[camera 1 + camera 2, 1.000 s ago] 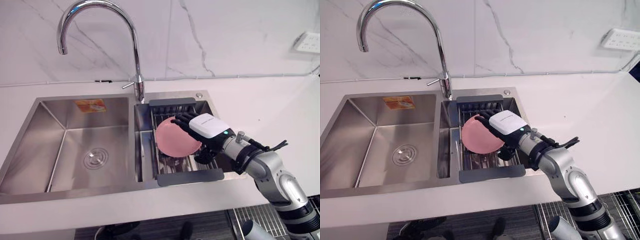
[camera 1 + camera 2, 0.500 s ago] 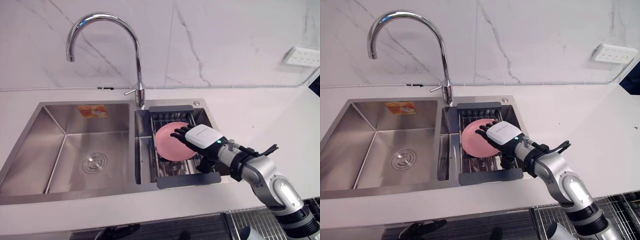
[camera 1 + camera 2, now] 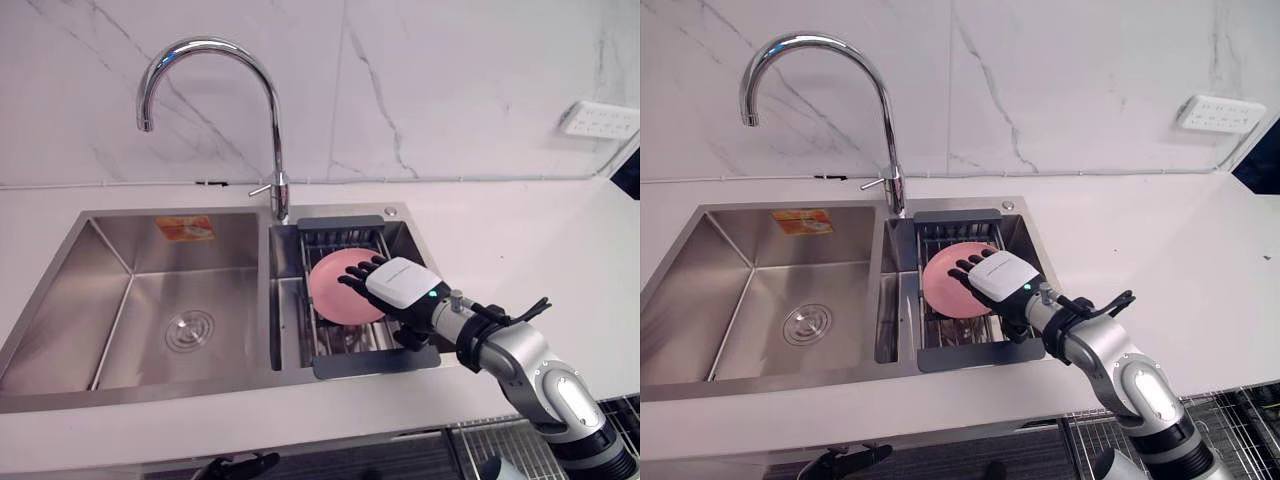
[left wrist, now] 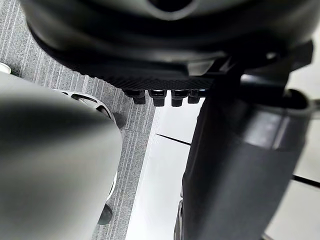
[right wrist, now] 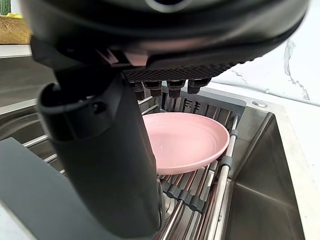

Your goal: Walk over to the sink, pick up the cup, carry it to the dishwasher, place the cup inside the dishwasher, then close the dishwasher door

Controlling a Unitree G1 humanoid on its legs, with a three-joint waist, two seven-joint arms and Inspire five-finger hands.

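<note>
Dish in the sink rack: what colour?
The dish is plain pink; right wrist view shows it best.

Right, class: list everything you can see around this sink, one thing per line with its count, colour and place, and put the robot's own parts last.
sink: one, steel, two basins, set in the counter
faucet: one, chrome, behind the divider between the basins
sticker: one, orange, back wall of the left basin
drain: one, steel, floor of the left basin
rack: one, dark ends and metal rods, across the right basin
plate: one, pink, lying on the rack
counter: one, white, around the sink
wall: one, white marble, behind the counter
socket: one, white, on the wall at right
right hand: dark with white cover, open, over the plate
left hand: dark, open, hanging above the floor
</note>
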